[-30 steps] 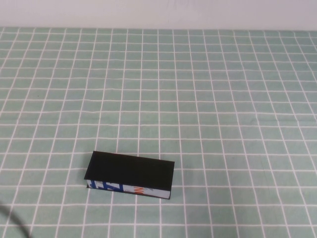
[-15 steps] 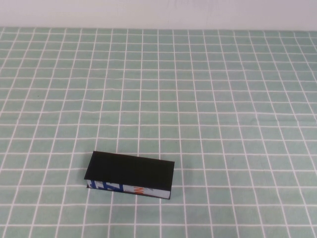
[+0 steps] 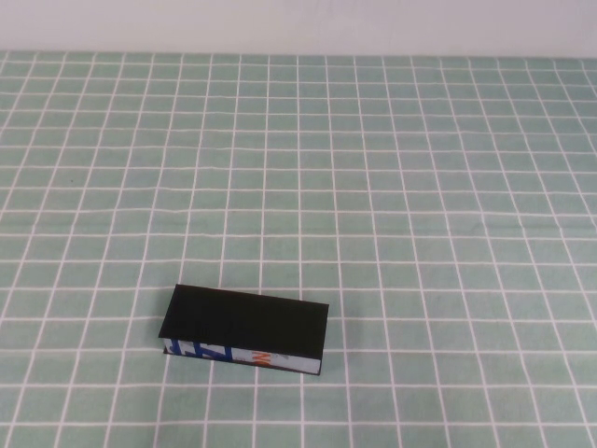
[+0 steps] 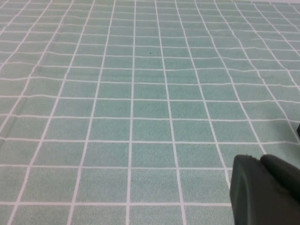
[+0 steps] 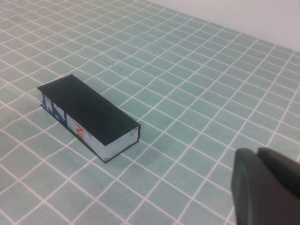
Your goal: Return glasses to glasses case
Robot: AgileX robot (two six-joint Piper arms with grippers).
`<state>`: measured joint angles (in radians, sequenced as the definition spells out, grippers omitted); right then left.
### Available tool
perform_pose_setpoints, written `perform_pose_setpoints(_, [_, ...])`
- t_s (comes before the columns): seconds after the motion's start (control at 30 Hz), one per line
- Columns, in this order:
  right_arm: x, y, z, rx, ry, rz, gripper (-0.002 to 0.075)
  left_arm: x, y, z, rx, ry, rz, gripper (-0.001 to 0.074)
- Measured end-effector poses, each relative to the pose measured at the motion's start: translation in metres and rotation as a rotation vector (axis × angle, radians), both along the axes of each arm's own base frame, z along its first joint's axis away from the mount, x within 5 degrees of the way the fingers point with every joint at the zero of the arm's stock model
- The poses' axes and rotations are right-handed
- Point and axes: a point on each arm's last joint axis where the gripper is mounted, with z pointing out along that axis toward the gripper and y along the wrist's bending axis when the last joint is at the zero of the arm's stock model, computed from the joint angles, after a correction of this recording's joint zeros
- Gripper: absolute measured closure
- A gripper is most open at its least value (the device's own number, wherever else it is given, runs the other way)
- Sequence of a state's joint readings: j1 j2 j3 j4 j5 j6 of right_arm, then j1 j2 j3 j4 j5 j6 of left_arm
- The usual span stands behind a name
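The glasses case (image 3: pixel 244 327) is a black rectangular box with its lid closed, lying on the table near the front, left of centre. Its white front side shows blue and orange print. It also shows in the right wrist view (image 5: pixel 86 112). The glasses are not in view. Neither gripper shows in the high view. My left gripper (image 4: pixel 260 159) hangs over bare cloth, its dark fingers together and holding nothing. My right gripper (image 5: pixel 257 152) is to the case's right and well apart from it, fingers together and empty.
A green tablecloth with a white grid (image 3: pixel 420 205) covers the whole table. A pale wall (image 3: pixel 298 23) runs along the far edge.
A thin dark curve at the front left corner of the high view one second ago has gone out of view. The case has not moved.
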<state>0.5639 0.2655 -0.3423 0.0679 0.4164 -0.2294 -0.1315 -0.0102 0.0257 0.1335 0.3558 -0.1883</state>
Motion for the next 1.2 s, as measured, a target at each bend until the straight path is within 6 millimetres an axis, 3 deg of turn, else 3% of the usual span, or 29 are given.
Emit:
perform_pose_setpoints(0.77, [0.000, -0.001, 0.000, 0.003, -0.002, -0.007, 0.0737, 0.000, 0.000, 0.000, -0.004, -0.001, 0.001, 0.0737])
perform_pose_setpoints(1.0, [0.003, -0.017, 0.003, 0.019, -0.035, -0.249, 0.0737, 0.000, 0.000, 0.000, -0.004, -0.001, 0.001, 0.0737])
perform_pose_setpoints(1.2, [-0.008, -0.031, 0.007, 0.051, -0.130, -0.466, 0.0737, 0.000, 0.000, 0.000, -0.004, -0.001, 0.001, 0.0737])
